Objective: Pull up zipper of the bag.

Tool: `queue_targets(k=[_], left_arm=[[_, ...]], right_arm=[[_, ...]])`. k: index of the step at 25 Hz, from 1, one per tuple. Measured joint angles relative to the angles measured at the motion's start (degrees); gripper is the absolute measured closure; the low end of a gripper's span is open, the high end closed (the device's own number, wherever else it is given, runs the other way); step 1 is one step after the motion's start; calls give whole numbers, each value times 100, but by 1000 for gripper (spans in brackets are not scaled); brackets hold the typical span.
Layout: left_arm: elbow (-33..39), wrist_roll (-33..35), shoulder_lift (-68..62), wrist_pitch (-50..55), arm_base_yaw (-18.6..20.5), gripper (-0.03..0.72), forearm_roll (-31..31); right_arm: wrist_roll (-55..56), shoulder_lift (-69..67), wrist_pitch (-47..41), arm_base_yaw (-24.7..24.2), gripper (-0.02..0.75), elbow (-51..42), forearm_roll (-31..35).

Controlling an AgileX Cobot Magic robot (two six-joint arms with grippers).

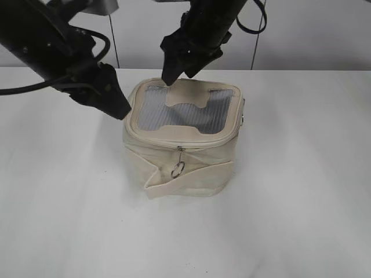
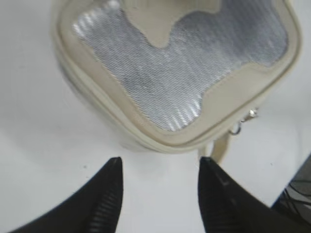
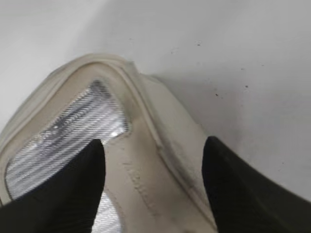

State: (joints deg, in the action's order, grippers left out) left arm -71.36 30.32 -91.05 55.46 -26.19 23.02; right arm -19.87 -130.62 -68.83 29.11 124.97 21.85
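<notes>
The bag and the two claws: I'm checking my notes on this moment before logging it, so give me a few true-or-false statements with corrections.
1. The bag stands on the white table. True.
2. The left claw grips the zipper pull. False: it is open, holds nothing, and sits beside the bag's corner.
3. The right claw is open above the lid's far edge. True.
4. The ring hangs on the bag's front side. True.
5. The lid panel is red. False: it is grey and ribbed, with a cream patch.
</notes>
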Motion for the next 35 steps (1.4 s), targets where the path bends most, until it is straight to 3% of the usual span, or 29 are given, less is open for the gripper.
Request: queue_targets(k=[4, 9, 15, 24, 35], left_arm=[[-180, 106, -121, -237, 283, 303, 5], [-778, 325, -591, -386, 324, 303, 51], [-1664, 848, -1340, -341, 324, 303, 258], [-3107, 1390, -2249, 291, 318, 303, 849], [-3672, 2091, -2859, 600, 148, 244, 1240]], right_arm=[[234, 92, -31, -433, 242, 0, 66], [532, 258, -32, -805, 242, 0, 136], [719, 469, -37, -820, 242, -50, -155], [820, 1178, -44, -820, 244, -1225, -568], [848, 2134, -51, -820, 244, -2691, -766]])
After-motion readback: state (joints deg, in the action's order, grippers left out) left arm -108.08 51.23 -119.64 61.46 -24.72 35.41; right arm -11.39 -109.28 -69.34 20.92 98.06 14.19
